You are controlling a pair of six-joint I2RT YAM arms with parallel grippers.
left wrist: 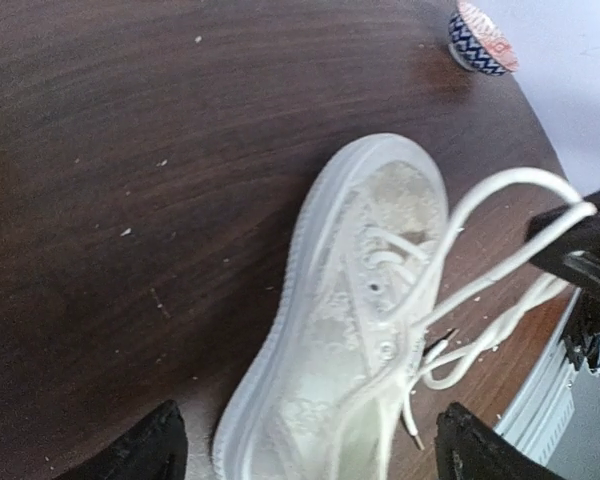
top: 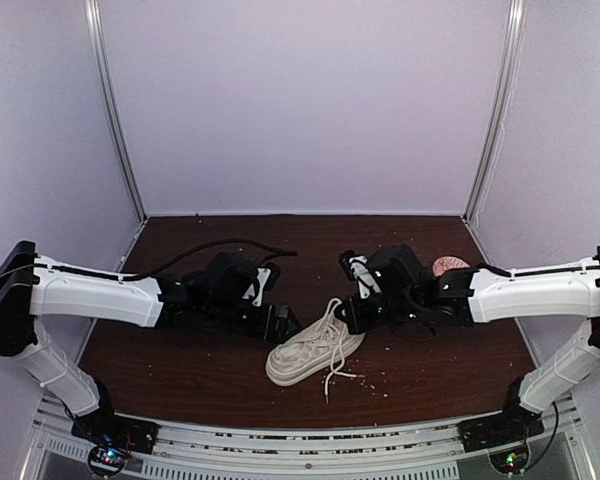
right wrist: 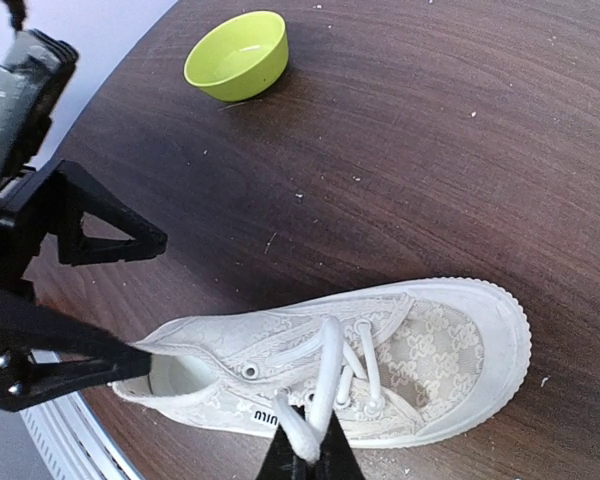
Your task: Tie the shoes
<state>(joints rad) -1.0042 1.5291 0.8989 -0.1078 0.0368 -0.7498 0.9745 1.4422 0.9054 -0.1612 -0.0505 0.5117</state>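
Observation:
The off-white sneaker (top: 315, 350) lies on the brown table between the two arms, toe to the right in the right wrist view (right wrist: 430, 350). My right gripper (right wrist: 305, 462) is shut on a loop of white lace (right wrist: 323, 375) and holds it up above the eyelets; it shows at the sneaker's upper right in the top view (top: 357, 310). My left gripper (left wrist: 310, 462) is open, its fingers (left wrist: 145, 450) wide apart either side of the heel end of the sneaker (left wrist: 360, 330). The raised lace loop (left wrist: 500, 190) runs to the right gripper (left wrist: 580, 245).
A lime green bowl (right wrist: 237, 55) stands on the table beyond the sneaker. A small patterned bowl (left wrist: 483, 38) stands near the far right (top: 448, 266). Loose lace ends (top: 330, 385) trail toward the table's front edge. White crumbs dot the table.

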